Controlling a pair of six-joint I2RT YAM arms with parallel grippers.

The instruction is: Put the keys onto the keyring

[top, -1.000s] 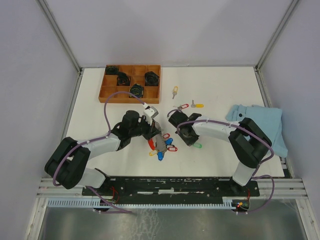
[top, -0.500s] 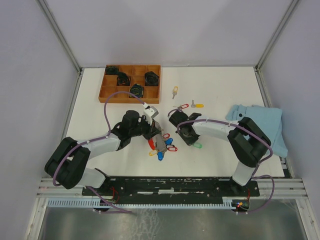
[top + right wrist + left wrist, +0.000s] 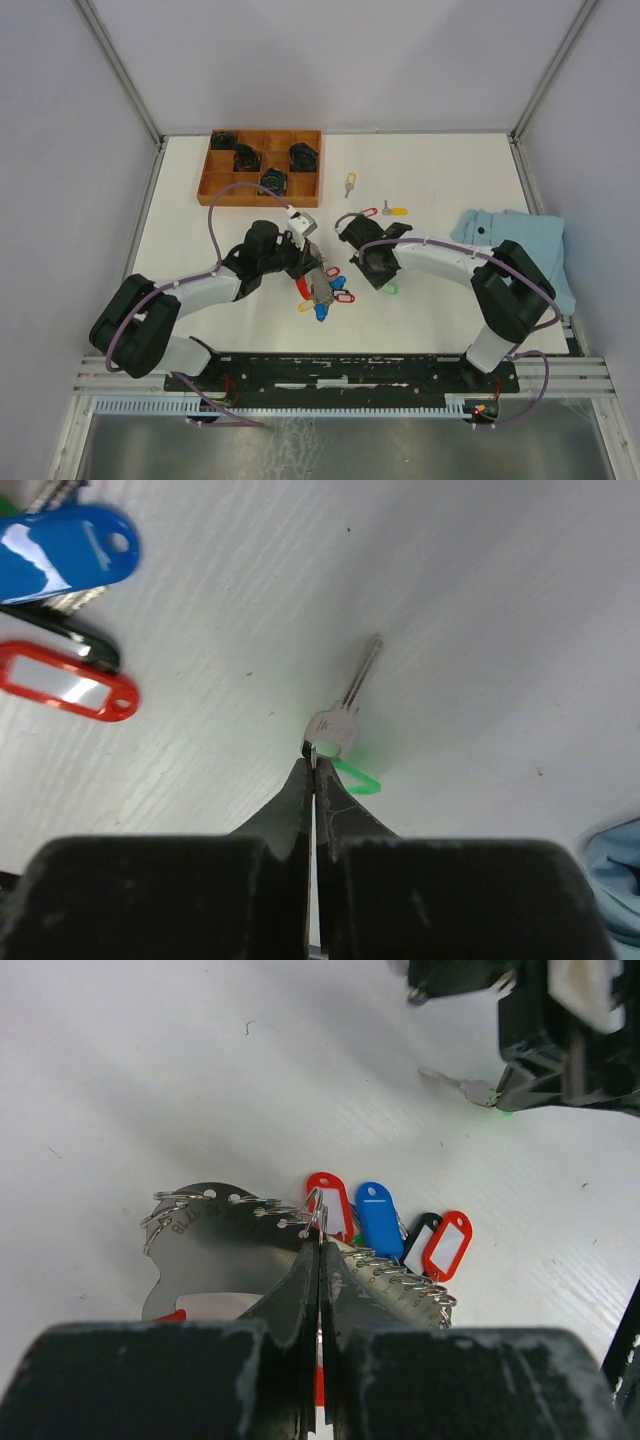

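Near the middle of the white table (image 3: 450,170), toward its front edge, I see the keyring (image 3: 322,292) held up with its blue, red and yellow tags fanned out. The left gripper (image 3: 320,1235) has its jaws pressed tight together on one thin wire loop at the edge of the bunch's metal plate. Just to the right, the right gripper (image 3: 313,765) has its jaws closed to a slit, pinching the small ring at the head of the green-tagged key (image 3: 345,705). The blade of that key points away across bare tabletop. The two grippers are close together with only a narrow strip between them. A red tag (image 3: 65,685) and a blue tag (image 3: 70,550) of the bunch sit just beside the right one. Beyond the right gripper lie three loose keys (image 3: 366,213), well apart from the bunch. A brown compartment tray (image 3: 262,197) sits at the far left and a blue cloth (image 3: 520,250) overhangs the right edge. Open white surface runs along the front rail.
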